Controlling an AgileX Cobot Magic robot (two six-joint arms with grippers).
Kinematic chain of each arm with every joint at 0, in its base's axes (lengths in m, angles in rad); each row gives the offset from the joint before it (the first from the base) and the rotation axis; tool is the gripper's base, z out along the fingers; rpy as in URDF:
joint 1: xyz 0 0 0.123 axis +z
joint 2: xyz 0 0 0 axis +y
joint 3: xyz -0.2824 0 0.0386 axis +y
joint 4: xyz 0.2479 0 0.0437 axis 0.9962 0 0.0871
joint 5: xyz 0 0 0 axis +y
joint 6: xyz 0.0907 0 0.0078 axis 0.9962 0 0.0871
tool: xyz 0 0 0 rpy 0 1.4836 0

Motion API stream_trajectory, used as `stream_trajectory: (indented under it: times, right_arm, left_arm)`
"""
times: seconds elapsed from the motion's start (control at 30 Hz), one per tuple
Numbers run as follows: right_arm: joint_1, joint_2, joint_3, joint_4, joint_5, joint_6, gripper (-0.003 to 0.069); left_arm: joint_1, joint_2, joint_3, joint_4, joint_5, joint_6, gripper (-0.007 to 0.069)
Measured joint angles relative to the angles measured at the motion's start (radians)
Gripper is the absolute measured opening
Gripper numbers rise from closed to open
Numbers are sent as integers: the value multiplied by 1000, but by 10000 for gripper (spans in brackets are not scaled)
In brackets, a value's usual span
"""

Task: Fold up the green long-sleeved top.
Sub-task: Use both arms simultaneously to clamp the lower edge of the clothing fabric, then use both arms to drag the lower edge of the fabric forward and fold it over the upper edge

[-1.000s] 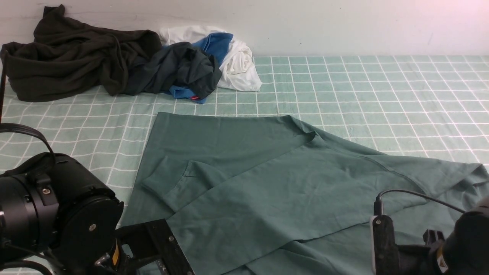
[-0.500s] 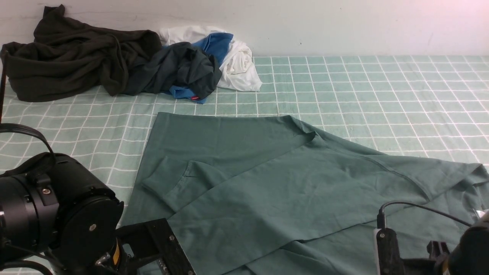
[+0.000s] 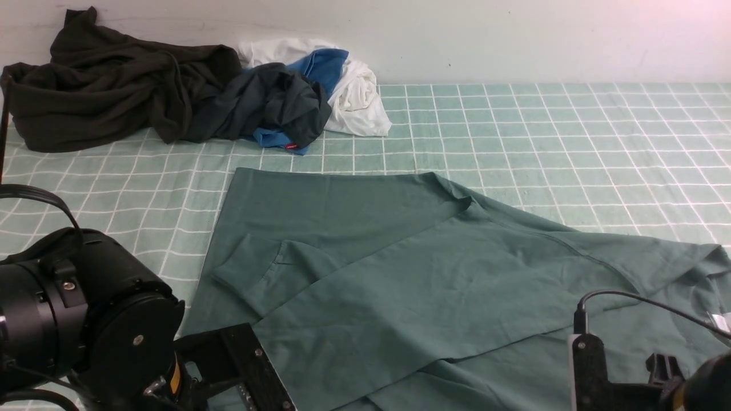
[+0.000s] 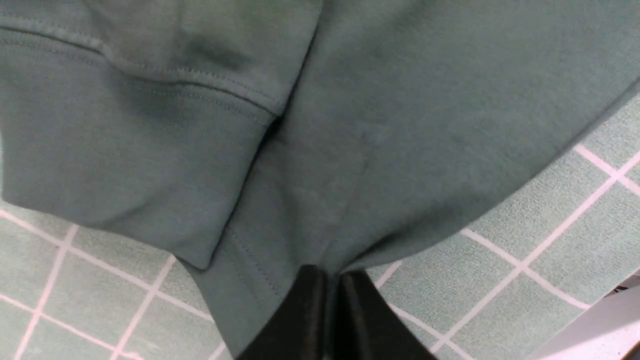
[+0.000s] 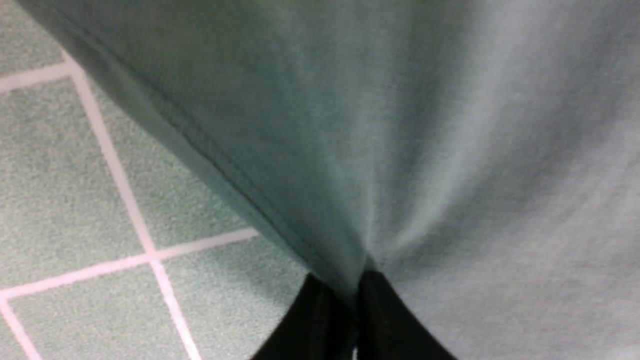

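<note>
Teal-green jersey, matte and plain: green top point(image 3: 400, 268) spread wide over the checked tablecloth point(image 3: 542, 125), reaching from both grippers forward and away. Partly folded over itself, with one large flap laid diagonally across the body and a cuffed sleeve end point(image 3: 251, 274) peeking out from under that flap on the left gripper's side. Straight far edge lying well beyond both grippers. Small white patch point(image 3: 721, 321) at the fabric's edge on the right gripper's side, too small to read. Left gripper point(image 4: 332, 280) pinched together on a thin edge of the top, fingertips almost meeting, cloth fanning away from them. Stitched cuff point(image 4: 125, 165) just beyond the tips and off to one side, bare tablecloth close on either side. Right gripper point(image 5: 357, 282) likewise clamped on the top's fabric, close beside a stitched hem point(image 5: 215, 165), with soft creases gathering into the pinch and bare tablecloth just beside it. Far beyond both grippers, against the wall and only a narrow gap from the top, a heap of other clothes: olive-black garment point(image 3: 103, 85), navy-grey garment point(image 3: 268, 103), blue piece point(image 3: 322, 63), white piece point(image 3: 360, 97).
</note>
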Motion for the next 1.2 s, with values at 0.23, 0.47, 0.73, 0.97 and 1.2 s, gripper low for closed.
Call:
stream_trajectory:
  times: [0.23,0.47,0.73,0.97,1.2]
  right_arm:
    - [-12,-29,-199,-43,175,62,8]
    - [-172,58,-588,31,298,9,8]
    - [-293,300,-894,154,333,-76,8]
    - [-347,551,-1116,165,319,1,8]
    - [-358,677,-1148,169,187,69,20]
  left_arm:
    - [19,0,-44,14,9,-7,7]
    - [217,60,-355,35,18,68,17]
    - [356,347,-775,35,16,130,17]
    - [419,640,-1092,32,35,158,17]
    - [431,767,-1141,30,-57,158,17]
